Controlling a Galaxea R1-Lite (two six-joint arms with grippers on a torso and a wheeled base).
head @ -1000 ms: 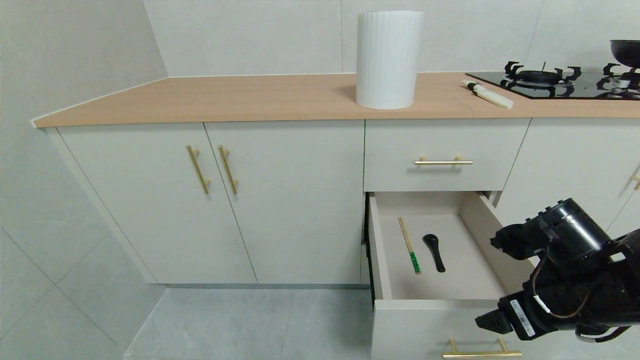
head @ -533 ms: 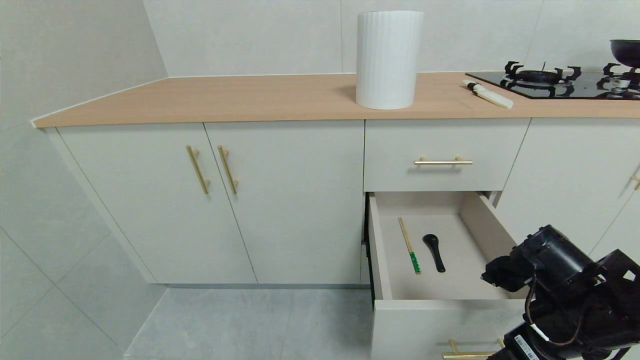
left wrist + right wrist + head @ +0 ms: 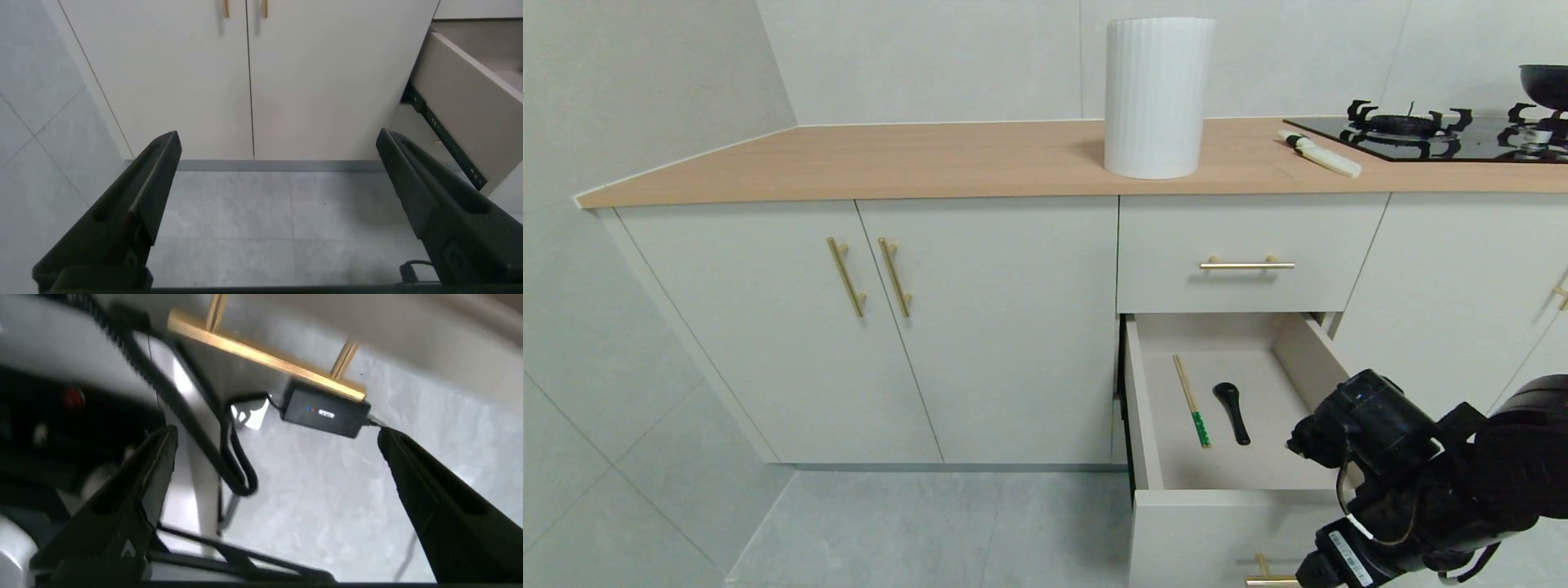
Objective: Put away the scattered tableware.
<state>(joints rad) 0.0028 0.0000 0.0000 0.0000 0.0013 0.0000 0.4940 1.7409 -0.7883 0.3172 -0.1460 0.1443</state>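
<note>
A drawer (image 3: 1307, 359) under the counter stands pulled out. On its floor lie a pair of chopsticks (image 3: 1192, 402) with green ends and a black spoon (image 3: 1232, 411), side by side. My right arm (image 3: 1396, 482) hangs low in front of the drawer's right corner. The right gripper (image 3: 276, 439) is open and holds nothing, pointing down past the drawer's gold handle (image 3: 270, 359). My left gripper (image 3: 276, 143) is open too, low above the floor and facing the cabinet doors (image 3: 245, 73), with the drawer's side (image 3: 466, 90) beside it.
On the wooden counter (image 3: 890, 163) stand a tall white ribbed canister (image 3: 1156, 96) and a white knife-like utensil (image 3: 1319, 153) next to a black gas hob (image 3: 1437, 131). A shut drawer (image 3: 1245, 253) sits above the open one. A black adapter (image 3: 323, 415) with cables lies on the floor.
My right arm has dropped lower and swung left, closer to the open drawer's front. The chopsticks and spoon have stayed where they were.
</note>
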